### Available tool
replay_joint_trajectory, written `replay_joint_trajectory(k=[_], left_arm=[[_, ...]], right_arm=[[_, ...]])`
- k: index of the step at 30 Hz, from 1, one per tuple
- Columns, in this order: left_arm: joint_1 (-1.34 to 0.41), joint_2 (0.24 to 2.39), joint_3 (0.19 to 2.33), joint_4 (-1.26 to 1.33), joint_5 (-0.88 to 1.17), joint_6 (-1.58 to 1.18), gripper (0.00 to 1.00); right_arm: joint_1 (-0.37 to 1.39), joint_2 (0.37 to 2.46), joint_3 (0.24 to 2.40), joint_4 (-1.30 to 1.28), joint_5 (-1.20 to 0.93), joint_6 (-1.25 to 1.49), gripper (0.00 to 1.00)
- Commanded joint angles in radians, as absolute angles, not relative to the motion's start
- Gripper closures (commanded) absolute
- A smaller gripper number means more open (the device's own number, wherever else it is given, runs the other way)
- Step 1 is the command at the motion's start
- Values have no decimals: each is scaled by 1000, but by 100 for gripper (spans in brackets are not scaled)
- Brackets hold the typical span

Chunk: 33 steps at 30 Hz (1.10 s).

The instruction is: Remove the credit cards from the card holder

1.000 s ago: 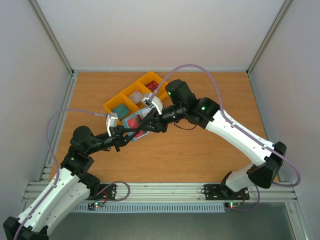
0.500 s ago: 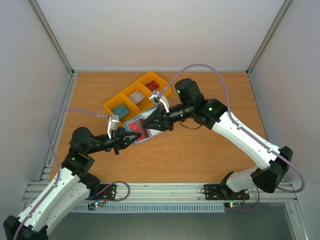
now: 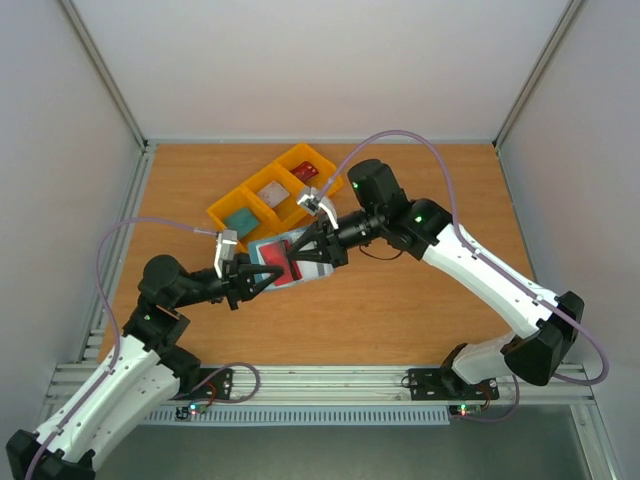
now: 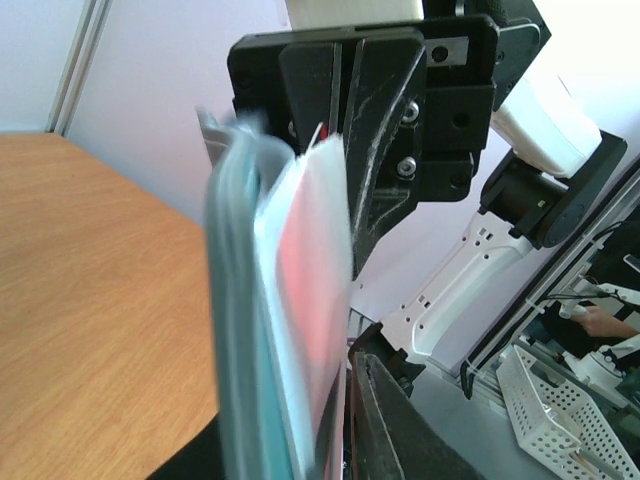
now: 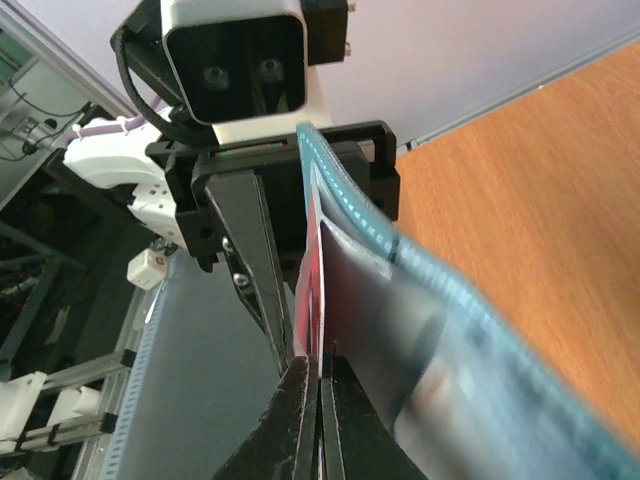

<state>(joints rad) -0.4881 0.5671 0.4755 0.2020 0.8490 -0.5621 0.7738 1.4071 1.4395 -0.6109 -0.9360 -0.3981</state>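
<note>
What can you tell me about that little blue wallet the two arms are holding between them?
The card holder is a small dusty-blue wallet of soft-looking material with pale stitching along its edge. It is held on edge above the table, partly opened. The left gripper clamps it from one side, while a red card sticking out of it is pinched by the shut right gripper.

right gripper (image 3: 292, 265) clamped onto red card (image 3: 272, 262), left gripper (image 3: 262, 280) looser — on card holder (image 4: 228, 300)
</note>
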Motion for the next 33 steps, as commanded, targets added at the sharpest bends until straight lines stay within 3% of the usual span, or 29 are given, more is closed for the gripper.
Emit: replay_joint_trajectory(k=[1,8,20,24,33], left_arm=[[-491,551,492,297,869,-571,80],[-491,547,487,298,871,-583,97],[-491,546,484,288,848,-588,91],[-491,548,487,270,836,-586,99],[-482,580,477,-93,497,-583,100]], right_arm=[[744,1372,1419,-627,-938,-401,99],[717,1370,1429,-626,-946,-401,99],[648,1324,1413,-753,-911,-452,99],[649,1327,1410,-742,-920,-444,99],[567,1231,1451,-859,-799,-465,99]])
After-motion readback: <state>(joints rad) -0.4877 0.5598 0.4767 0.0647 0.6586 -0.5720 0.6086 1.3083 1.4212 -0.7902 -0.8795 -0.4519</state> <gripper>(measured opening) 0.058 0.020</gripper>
